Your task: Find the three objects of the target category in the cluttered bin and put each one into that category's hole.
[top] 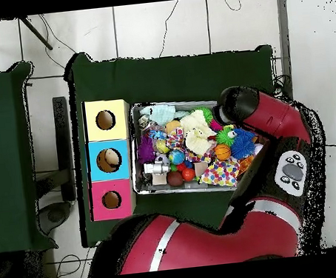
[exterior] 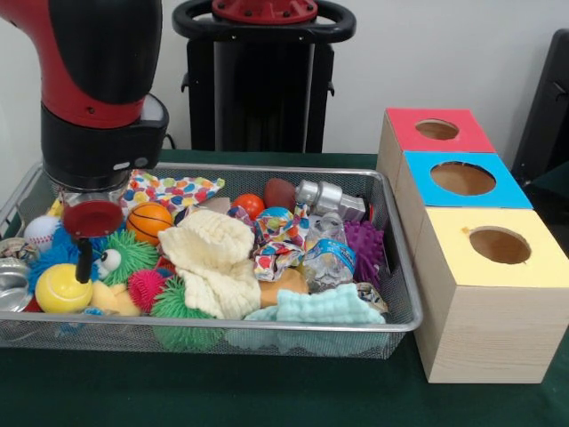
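Note:
A wire mesh bin (exterior: 402, 267) holds a heap of toys: a yellow ball (exterior: 60, 289), a small basketball (exterior: 148, 221), a white baseball (exterior: 41, 231), spiky green (exterior: 133, 253) and pink (exterior: 147, 288) balls, a cream cloth (exterior: 213, 258) and a crushed bottle (exterior: 329, 253). My gripper (exterior: 85, 263) reaches down at the bin's left end, its tip at the top of the yellow ball. In the overhead view the arm (top: 242, 107) hides the gripper above the bin (top: 133, 150). Three boxes stand beside the bin, with red (exterior: 436, 130), blue (exterior: 462, 178) and yellow (exterior: 500, 245) tops, each with a round hole.
A purple spiky toy (exterior: 364, 249), a mint cloth (exterior: 324, 307), a metal piece (exterior: 324, 197) and a dotted cloth (exterior: 173, 189) also fill the bin. Metal lids (exterior: 12, 285) lie at its left end. The blue box's hole (top: 109, 160) shows something tan inside.

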Controlling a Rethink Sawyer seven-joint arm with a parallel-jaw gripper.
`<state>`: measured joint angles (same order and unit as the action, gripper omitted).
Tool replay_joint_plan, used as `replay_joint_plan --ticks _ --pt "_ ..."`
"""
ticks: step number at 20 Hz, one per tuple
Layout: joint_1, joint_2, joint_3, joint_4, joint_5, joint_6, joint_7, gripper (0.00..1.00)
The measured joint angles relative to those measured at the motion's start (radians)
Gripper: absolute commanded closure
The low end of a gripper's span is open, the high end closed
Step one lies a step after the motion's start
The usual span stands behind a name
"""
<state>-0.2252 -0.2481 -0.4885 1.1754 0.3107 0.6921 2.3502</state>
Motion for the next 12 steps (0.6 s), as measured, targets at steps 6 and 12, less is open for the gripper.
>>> replay_joint_plan --ticks 6,12 --pt "0.007 0.000 0.000 0.045 0.001 -0.015 0.000 0.00" --pt "0.014 0.001 0.000 0.070 0.007 -0.039 0.000 0.00"
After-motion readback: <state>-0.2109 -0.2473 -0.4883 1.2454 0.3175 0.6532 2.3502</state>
